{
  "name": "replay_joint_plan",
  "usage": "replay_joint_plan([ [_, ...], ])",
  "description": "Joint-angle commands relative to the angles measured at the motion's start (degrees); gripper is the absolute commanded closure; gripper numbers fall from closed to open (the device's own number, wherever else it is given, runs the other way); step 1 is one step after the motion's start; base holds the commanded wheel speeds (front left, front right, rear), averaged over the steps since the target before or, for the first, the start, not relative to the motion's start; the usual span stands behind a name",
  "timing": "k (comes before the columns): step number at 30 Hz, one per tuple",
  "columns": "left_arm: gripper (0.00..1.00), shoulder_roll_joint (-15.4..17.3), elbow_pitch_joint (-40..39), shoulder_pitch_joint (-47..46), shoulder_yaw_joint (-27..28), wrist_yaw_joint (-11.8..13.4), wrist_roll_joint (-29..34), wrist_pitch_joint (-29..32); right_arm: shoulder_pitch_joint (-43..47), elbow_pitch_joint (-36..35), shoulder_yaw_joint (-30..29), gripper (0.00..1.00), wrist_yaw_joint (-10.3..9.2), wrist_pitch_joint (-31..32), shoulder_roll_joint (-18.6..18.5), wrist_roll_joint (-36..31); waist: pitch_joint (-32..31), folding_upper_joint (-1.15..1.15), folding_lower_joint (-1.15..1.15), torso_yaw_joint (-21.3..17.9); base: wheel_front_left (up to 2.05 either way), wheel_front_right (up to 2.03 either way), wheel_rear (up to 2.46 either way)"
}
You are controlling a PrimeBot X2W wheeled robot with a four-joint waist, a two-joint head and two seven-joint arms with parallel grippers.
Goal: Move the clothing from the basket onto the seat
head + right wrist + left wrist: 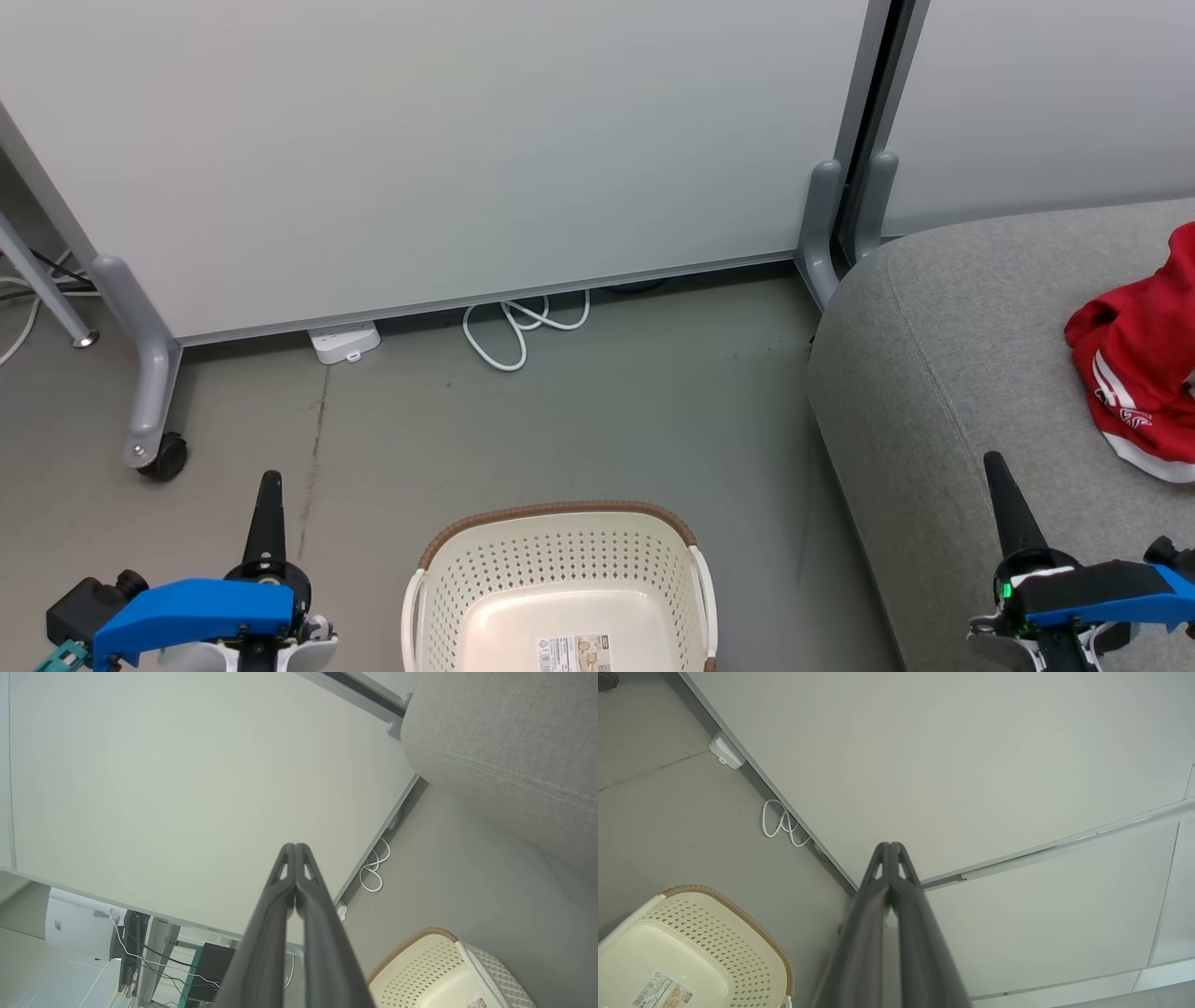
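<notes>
The cream perforated basket (560, 579) with a brown rim stands on the floor at the bottom middle, holding nothing but its label sticker (571, 651); it also shows in the left wrist view (691, 952) and the right wrist view (439, 975). Red clothing (1144, 359) with white stripes lies bunched on the grey seat (952, 373) at the right edge. My left gripper (269, 485) hangs shut to the left of the basket, fingertips pressed together (890, 848). My right gripper (995, 464) is shut over the seat's front part, left of the clothing, tips together (295, 847).
A pale partition wall (448, 149) on wheeled grey feet (154, 448) stands behind the basket. A white cable loop (518, 327) and a white power box (345, 341) lie at its base. Grey floor (607, 411) spreads between partition, basket and seat.
</notes>
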Motion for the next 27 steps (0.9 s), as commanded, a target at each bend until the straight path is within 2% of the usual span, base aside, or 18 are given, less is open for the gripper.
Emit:
replay_joint_plan([
  [1,1.0,0.1,-0.7,-1.4,0.2,-0.3,-1.3,0.3,-1.3,-0.7,-0.2,1.0,0.02,0.3,0.1,1.6,0.0,0.0,0.0,0.0,0.0,0.0,0.0],
  [27,1.0,0.1,-1.3,-2.2,1.4,-0.5,-14.4,3.6,-1.7,-1.3,-0.8,1.0,0.02,3.6,0.3,15.1,0.6,0.0,0.0,-0.5,0.0,0.0,0.0],
])
